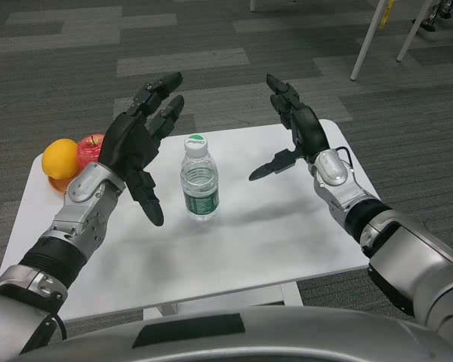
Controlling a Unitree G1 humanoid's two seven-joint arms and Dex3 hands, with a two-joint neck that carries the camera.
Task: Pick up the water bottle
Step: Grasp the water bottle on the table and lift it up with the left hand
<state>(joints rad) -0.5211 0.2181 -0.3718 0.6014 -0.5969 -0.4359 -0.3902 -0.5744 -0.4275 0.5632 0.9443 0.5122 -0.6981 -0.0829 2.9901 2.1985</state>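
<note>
A clear water bottle (199, 180) with a white cap and a green label stands upright near the middle of the white table (234, 249). My left hand (141, 147) hovers open just left of the bottle, fingers spread and pointing away, not touching it. My right hand (296, 132) is raised open to the right of the bottle, well apart from it, thumb pointing toward the bottle.
An orange (60, 158) and a red apple (92, 148) sit together at the table's far left corner, behind my left forearm. White table legs (370, 38) stand on the grey carpet at the top right.
</note>
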